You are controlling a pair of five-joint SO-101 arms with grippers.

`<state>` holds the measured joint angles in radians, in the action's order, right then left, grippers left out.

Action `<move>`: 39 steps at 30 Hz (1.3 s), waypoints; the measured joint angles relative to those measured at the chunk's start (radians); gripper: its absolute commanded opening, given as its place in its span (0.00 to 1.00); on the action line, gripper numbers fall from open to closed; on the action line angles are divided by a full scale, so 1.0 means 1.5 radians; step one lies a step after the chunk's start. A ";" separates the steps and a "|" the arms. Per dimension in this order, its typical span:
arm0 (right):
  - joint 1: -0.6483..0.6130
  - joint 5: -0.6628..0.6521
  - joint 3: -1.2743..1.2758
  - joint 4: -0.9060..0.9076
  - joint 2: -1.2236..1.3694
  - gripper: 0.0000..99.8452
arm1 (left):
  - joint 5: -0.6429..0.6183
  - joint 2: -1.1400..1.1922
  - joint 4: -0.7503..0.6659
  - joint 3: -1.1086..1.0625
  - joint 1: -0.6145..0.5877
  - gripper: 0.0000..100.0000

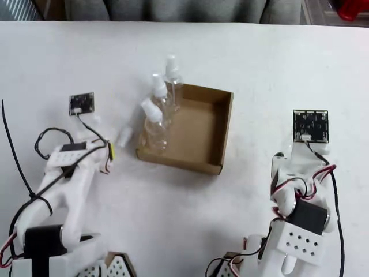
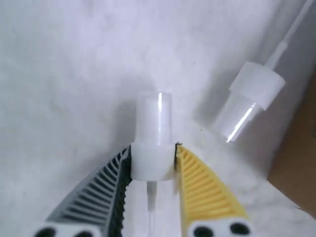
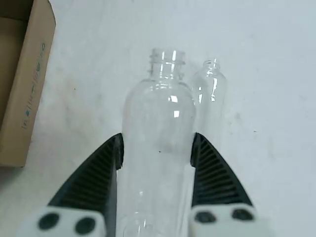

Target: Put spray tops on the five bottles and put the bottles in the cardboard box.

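My left gripper [image 2: 153,157] is shut on a white spray top [image 2: 154,123], grey and yellow fingers pinching its collar just above the white table. A second spray top [image 2: 249,98] lies loose close by, near the cardboard box [image 2: 296,163]; from above it is the spray top [image 1: 124,137] left of the box [image 1: 216,133]. Three capped bottles [image 1: 157,124] stand together at the box's left side. My right gripper [image 3: 157,142] is shut on a clear uncapped bottle [image 3: 158,113]. Another uncapped bottle [image 3: 210,96] lies just beyond it.
The left arm [image 1: 63,184] stands at the front left and the right arm [image 1: 300,213] at the front right. The box's corner [image 3: 24,84] lies to one side of the held bottle. White table stretches behind the box.
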<state>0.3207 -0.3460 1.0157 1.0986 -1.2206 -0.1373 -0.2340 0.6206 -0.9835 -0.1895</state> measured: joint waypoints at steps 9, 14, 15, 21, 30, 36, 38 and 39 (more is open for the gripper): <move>0.000 0.078 0.000 -0.106 -0.001 0.02 | 0.001 0.000 0.000 0.000 0.000 0.02; -0.063 0.079 0.000 -0.126 -0.001 0.02 | 0.001 0.000 0.000 0.000 0.000 0.02; -0.076 0.080 0.000 -0.127 -0.001 0.02 | 0.001 0.000 0.000 0.000 0.000 0.02; -0.159 0.086 -0.007 -0.132 -0.029 0.02 | 0.001 0.000 0.000 0.000 0.000 0.02; -0.245 0.086 -0.035 -0.194 -0.245 0.02 | 0.001 0.000 0.000 0.000 0.000 0.02; -0.248 0.125 0.040 -0.284 -0.332 0.02 | 0.001 0.000 0.000 0.000 0.000 0.02; -0.245 0.169 0.058 -0.303 -0.351 0.02 | 0.001 0.000 0.000 0.000 0.000 0.02; -0.244 0.187 0.064 -0.307 -0.357 0.02 | 0.001 0.000 0.000 0.000 0.000 0.02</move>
<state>-0.0460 -0.0652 1.1124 0.6383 -1.7561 -0.1358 -0.2340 0.6206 -0.9835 -0.1895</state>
